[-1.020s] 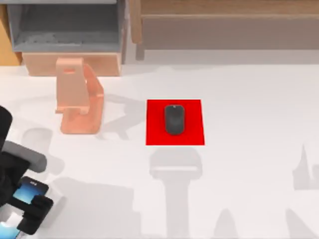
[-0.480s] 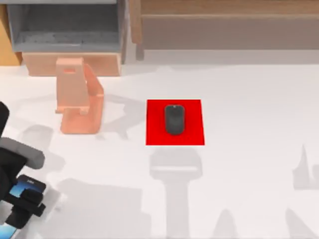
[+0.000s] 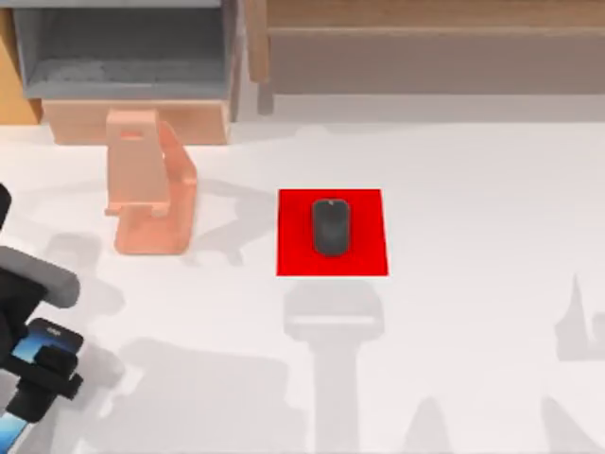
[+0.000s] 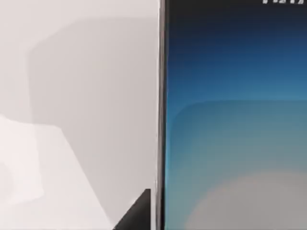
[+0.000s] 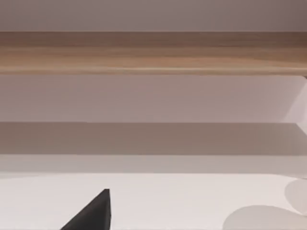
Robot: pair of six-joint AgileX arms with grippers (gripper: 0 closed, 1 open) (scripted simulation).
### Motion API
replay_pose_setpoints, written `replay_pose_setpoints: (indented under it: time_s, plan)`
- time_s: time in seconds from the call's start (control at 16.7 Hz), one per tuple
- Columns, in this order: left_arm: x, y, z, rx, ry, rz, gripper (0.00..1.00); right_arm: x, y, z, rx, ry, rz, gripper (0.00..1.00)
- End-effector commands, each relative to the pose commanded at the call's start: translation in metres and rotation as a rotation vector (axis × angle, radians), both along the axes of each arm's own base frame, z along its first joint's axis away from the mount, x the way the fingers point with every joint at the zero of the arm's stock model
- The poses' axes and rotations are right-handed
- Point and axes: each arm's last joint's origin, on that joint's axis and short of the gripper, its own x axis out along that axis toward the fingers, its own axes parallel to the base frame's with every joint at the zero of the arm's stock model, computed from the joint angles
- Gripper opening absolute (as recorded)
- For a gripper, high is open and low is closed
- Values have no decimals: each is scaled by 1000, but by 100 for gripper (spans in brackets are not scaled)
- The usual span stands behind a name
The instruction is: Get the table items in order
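The smartphone, blue-white screen with a silver rim, is at the table's front left corner, and my left gripper is shut on it. In the left wrist view the smartphone's screen is very close, with a dark fingertip beside its rim. The dark grey oval mouse lies in the middle of the red square mat, near the table's centre and far from both grippers. A dark part of my right gripper shows in the right wrist view, facing a wooden shelf.
A translucent peach phone stand stands at the back left, between the smartphone and the shelves. A grey shelf unit and a wooden shelf unit line the back edge. White tabletop stretches out to the right.
My left gripper has moved left and slightly toward the back with the smartphone in it. The mouse, mat and stand have not moved.
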Motion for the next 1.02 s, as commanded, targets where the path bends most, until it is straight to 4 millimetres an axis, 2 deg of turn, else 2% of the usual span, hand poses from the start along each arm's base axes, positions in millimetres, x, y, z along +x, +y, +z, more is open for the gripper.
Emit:
replay_pose_setpoints:
  time_s: [0.18,0.54,0.78,1.02]
  plan:
    - [13,1,9,24,-126,57,0,0,0,0,0,0,0,100]
    - [43,-5,32,52,-493,224,0,0,0,0,0,0,0,100]
    - [51,-16,47,13,-707,293,0,0,0,0,0,0,0,100]
    - [52,-38,57,-51,-859,314,0,0,0,0,0,0,0,100]
